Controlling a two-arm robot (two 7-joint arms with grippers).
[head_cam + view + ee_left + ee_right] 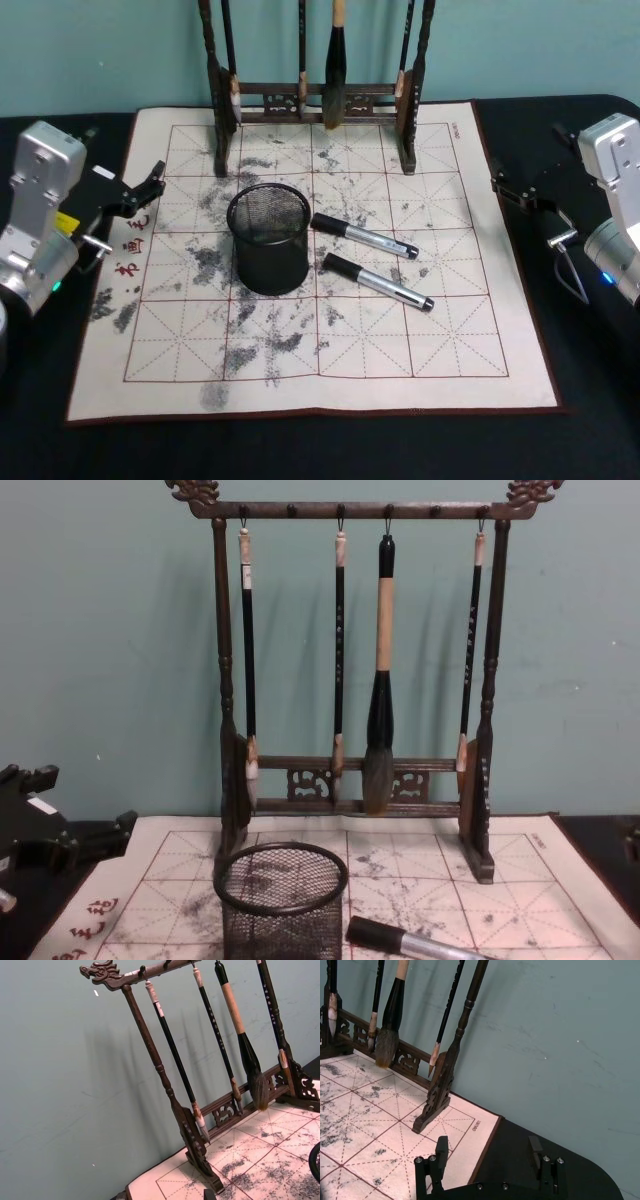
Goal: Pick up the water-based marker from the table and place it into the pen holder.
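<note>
Two water-based markers with silver barrels and black caps lie on the table's gridded mat (400,350), just right of the pen holder. One marker (364,236) is farther back, the other (378,281) nearer; one marker (410,940) also pokes into the chest view. The pen holder (268,238) (282,900), a black mesh cup, stands upright and empty near the mat's middle. My left gripper (152,183) (70,810) hovers open at the mat's left edge. My right gripper (497,182) (488,1147) hangs open off the mat's back right corner. Both are well clear of the markers.
A tall dark wooden brush rack (315,100) (350,680) with several hanging brushes stands along the mat's back edge, before a teal wall. Black tabletop (590,400) surrounds the mat. Grey ink stains mark the grid.
</note>
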